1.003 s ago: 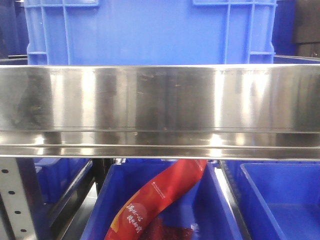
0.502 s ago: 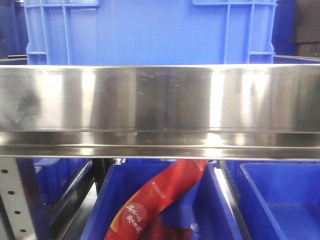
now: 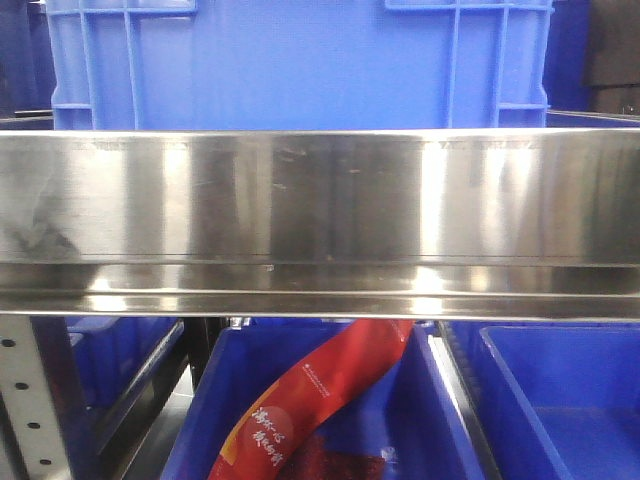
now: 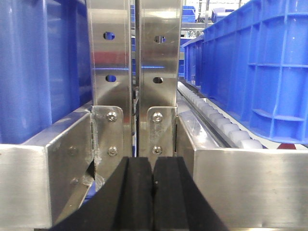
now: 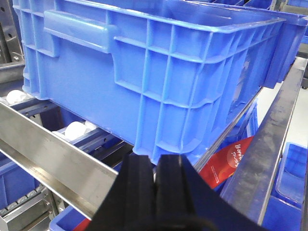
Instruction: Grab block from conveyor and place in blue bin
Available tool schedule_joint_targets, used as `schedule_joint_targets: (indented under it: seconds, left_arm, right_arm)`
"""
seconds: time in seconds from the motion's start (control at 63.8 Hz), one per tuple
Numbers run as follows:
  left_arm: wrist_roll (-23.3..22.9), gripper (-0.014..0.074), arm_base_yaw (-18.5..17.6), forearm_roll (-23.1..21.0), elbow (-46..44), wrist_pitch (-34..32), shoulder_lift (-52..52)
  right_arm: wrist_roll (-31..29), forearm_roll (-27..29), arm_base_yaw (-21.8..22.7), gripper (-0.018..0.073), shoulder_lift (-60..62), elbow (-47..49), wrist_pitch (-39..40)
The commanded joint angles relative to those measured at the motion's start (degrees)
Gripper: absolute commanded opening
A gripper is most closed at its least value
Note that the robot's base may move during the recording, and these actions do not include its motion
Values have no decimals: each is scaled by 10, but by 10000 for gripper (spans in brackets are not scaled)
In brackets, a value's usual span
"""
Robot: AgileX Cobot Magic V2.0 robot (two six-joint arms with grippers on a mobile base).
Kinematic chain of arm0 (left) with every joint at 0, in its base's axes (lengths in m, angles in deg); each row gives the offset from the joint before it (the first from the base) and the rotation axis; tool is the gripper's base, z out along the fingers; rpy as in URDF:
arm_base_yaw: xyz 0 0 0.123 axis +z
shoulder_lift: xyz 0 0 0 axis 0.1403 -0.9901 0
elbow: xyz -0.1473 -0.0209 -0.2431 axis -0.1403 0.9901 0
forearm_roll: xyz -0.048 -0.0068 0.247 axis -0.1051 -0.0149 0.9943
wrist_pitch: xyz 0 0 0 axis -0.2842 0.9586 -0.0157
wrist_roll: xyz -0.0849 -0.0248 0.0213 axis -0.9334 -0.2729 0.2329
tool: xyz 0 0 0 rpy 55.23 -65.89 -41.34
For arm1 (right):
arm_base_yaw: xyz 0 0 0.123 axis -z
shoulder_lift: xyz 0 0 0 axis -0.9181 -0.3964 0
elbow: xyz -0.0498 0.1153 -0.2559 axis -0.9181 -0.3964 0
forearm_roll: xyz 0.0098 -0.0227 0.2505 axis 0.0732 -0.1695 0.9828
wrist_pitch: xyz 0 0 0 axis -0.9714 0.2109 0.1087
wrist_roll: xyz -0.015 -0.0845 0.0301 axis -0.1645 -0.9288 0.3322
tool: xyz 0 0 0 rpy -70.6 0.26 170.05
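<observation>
Both sets of fingers are pressed together, empty: left gripper (image 4: 153, 192) facing steel uprights (image 4: 134, 72), right gripper (image 5: 155, 192) below a ribbed blue bin (image 5: 144, 72).

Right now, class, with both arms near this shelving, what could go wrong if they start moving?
1. The left gripper, fingers shut, faces the steel upright closely; driving forward could strike it.
2. The right gripper, also shut, sits just below the blue bin corner and might knock it along its rollers.
3. No block is visible, so any grasp would be blind.
</observation>
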Motion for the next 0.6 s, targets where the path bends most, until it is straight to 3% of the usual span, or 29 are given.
schedule_joint_targets:
  seconds: [0.0,0.58]
  left_arm:
    - [-4,-111,2,1,-1,-5,4]
    - [-4,-111,2,1,-1,-5,4]
  right_arm:
    - [-3,0,1,-162,3,-1,12]
    - [-3,0,1,-162,3,-1,12]
